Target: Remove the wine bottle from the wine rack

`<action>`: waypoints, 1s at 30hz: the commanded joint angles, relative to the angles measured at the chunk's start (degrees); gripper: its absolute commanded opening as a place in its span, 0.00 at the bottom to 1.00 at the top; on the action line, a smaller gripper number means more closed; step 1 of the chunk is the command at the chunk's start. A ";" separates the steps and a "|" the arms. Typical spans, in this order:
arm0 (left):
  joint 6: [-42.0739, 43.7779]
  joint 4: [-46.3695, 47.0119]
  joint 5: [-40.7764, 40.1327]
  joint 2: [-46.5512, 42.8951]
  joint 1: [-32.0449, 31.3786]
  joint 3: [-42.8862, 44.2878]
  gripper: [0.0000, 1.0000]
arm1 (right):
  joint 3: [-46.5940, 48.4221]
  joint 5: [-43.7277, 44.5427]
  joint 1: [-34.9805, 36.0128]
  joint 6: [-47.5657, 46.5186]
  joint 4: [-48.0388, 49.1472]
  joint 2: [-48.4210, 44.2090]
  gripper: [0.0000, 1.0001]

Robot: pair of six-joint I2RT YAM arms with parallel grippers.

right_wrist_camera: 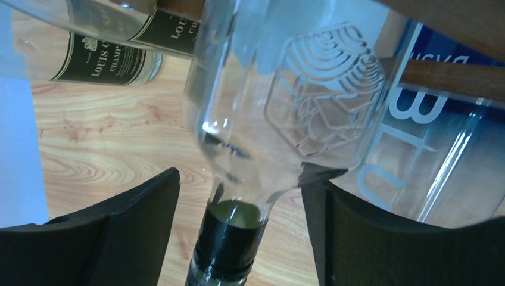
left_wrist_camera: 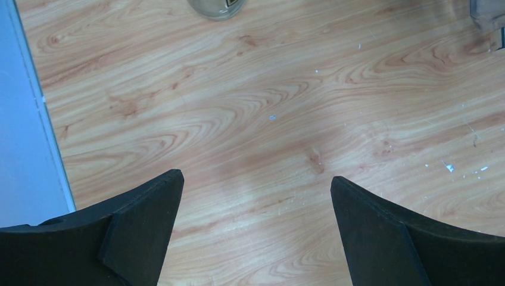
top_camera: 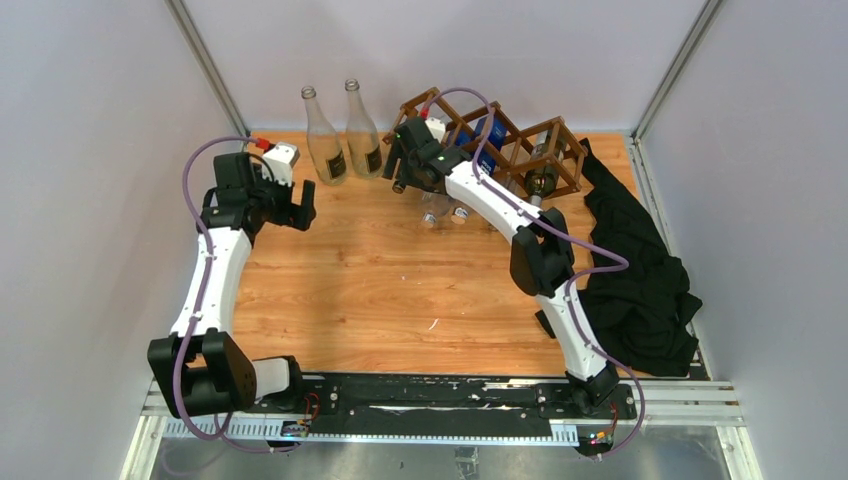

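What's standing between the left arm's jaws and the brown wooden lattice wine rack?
Two upright clear glass bottles with dark labels, side by side; the top view shows it.

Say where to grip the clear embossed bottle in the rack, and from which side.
Grip the clear bottle at its shoulder by the dark-capped neck, from the front of the wine rack: the neck end pokes out forward, wood bars box in the body. The right gripper straddles that spot.

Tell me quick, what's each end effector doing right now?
Left end effector: open, empty.
Right end effector: open, fingers either side of the clear bottle at its neck, not clamped on it.
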 commanded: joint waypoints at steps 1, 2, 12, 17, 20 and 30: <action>1.44 -1.23 1.41 -1.57 0.11 -1.26 1.00 | 1.28 0.84 -1.20 2.70 1.22 2.30 0.76; 1.65 -1.32 1.49 -1.76 0.14 -1.44 1.00 | 1.00 0.53 -1.37 2.87 1.44 2.28 0.73; 1.94 -2.39 2.87 -2.43 0.14 -1.76 1.00 | -9.85 -1.06 -3.46 2.49 4.93 -4.31 0.13; 2.38 -2.85 3.04 -2.84 0.11 -1.94 1.00 | -14.24 -1.09 -4.45 1.20 5.59 -8.11 0.00; 2.96 -3.26 2.89 -3.23 0.14 -1.92 1.00 | -16.79 -1.08 -4.98 0.37 5.89 -10.60 0.00; 4.16 -3.34 4.57 -4.28 0.12 -3.14 1.00 | -26.18 -3.44 -3.91 -0.45 10.77 -16.83 0.00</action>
